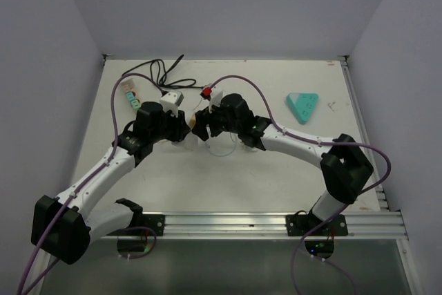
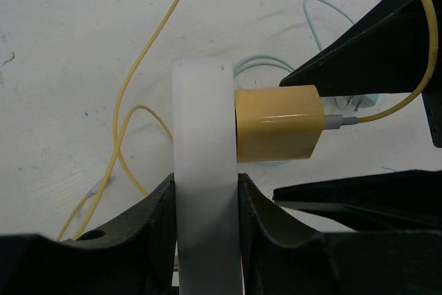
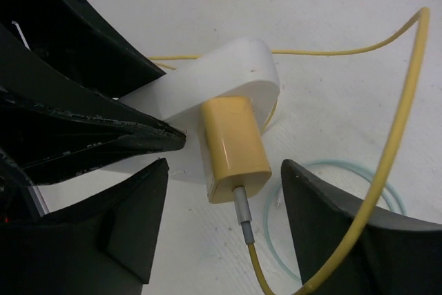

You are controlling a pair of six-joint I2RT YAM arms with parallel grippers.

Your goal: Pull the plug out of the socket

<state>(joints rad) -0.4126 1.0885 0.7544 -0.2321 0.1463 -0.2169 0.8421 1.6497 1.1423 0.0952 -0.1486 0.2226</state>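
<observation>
Left gripper (image 2: 206, 202): your jaws are pressed onto the white socket (image 2: 204, 115), one on each flat face, with no gap on either side. The socket rises straight out from between them.

Plug (image 2: 276, 124): yellow and seated in the socket, with its body flush against the face that turns to the right of your left gripper. A short grey connector leaves its free end and runs into a yellow cable (image 2: 141, 60). The cable loops over the table (image 2: 62, 39) beyond the socket.

Right gripper (image 3: 224, 168): your jaws are spread, one on each side of the plug, which sits between them near their tips. In its own wrist view you see a sliver of table on both sides of the plug. In the left wrist view the upper jaw's tip sits right at the plug's edge — whether it touches there, you cannot tell.

Under the right gripper a thin teal loop (image 3: 376, 184) lies on the table. In the top view a teal wedge (image 1: 302, 106) lies alone — well apart from that gripper, to its right.
</observation>
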